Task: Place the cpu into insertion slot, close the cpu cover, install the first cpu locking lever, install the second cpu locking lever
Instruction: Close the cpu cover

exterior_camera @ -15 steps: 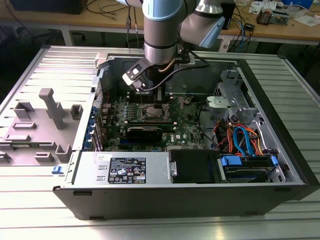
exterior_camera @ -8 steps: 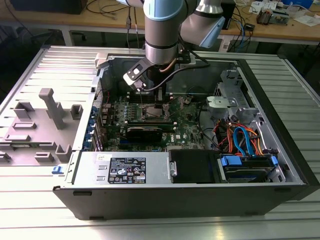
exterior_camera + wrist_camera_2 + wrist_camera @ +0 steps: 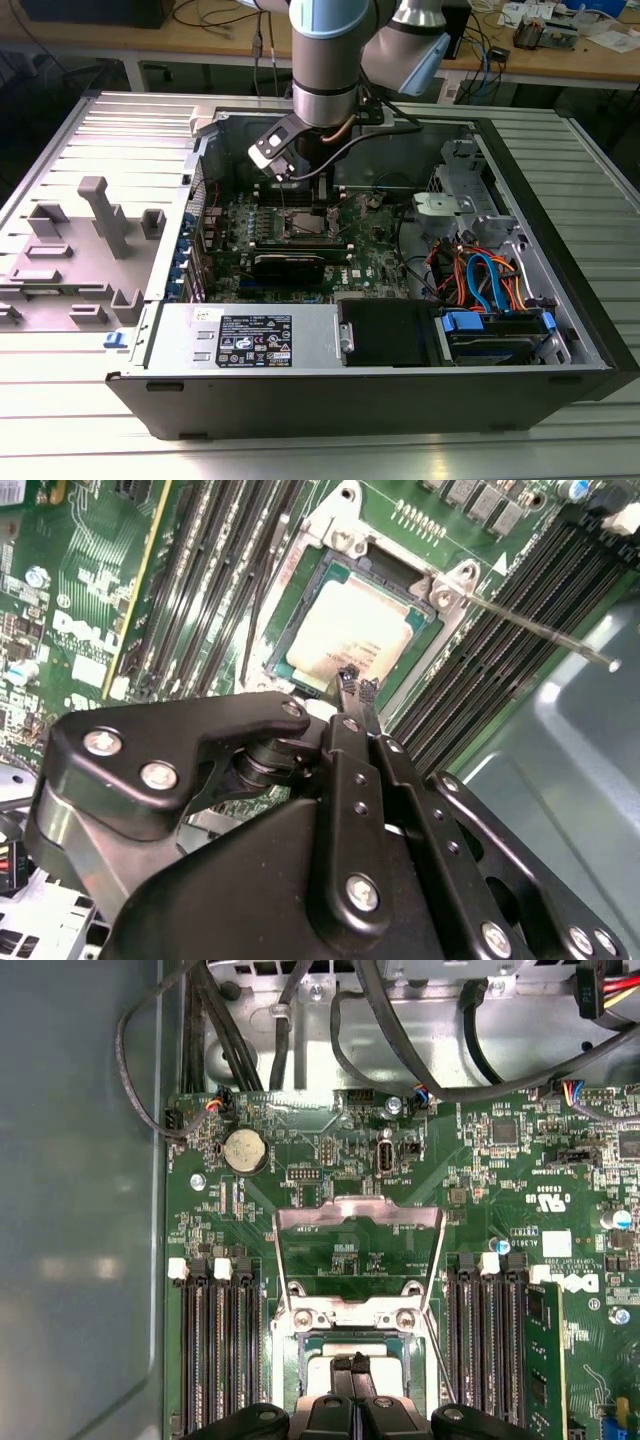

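Obs.: arm reaches down into the open computer case [image 3: 330, 410], gripper [image 3: 318, 195] low over the green circuit board [image 3: 500, 1180]. The cpu [image 3: 345, 640] lies flat inside the insertion slot [image 3: 322, 528], silver top up and square to the socket frame, so the placing step reads as done. Jaws: closed tip against tip, nothing held between them; in both wrist views the gripper [image 3: 355, 685] [image 3: 352, 1363] sits at the near edge of the chip. Cannot tell whether the tips rest on the chip's edge or hang just above it, since the gripper body hides the contact point. The closed jaws make a narrow point, which suits pressing or nudging more than grasping; that is my reading, not something seen. The cpu cover [image 3: 358, 1216] stands swung up on its hinge at the far side of the slot, its window showing bare board behind it, so the chip is exposed and not clamped. One thin locking lever [image 3: 540, 630] juts out free over the memory slots [image 3: 500, 650] beside the socket, not hooked down. Cover and levers count as not yet done.
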Action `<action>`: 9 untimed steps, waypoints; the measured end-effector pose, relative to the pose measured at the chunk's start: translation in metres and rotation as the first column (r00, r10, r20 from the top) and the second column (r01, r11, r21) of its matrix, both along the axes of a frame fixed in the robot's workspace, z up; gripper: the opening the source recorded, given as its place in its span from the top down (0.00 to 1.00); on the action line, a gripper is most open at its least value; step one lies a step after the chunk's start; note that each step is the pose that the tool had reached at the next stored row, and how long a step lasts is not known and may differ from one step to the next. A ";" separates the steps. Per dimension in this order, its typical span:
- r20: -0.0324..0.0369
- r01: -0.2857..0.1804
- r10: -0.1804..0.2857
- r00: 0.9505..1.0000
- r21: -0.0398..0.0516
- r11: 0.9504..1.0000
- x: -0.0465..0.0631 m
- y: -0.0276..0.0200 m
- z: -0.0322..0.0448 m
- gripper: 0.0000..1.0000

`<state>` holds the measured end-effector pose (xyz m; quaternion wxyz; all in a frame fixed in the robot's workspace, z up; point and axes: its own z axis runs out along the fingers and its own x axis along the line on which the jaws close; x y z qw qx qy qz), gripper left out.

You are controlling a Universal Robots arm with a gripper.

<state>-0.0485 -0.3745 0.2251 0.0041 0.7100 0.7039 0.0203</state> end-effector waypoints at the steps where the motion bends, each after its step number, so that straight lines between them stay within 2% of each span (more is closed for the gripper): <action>1: 0.000 0.000 0.000 1.000 0.000 1.000 0.003 0.0000 0.0000 0.89; 4: 0.000 0.000 0.000 1.000 0.000 1.000 0.008 -0.0001 0.0000 0.89; 9: 0.000 0.000 0.000 1.000 0.000 1.000 0.009 -0.0001 0.0000 0.89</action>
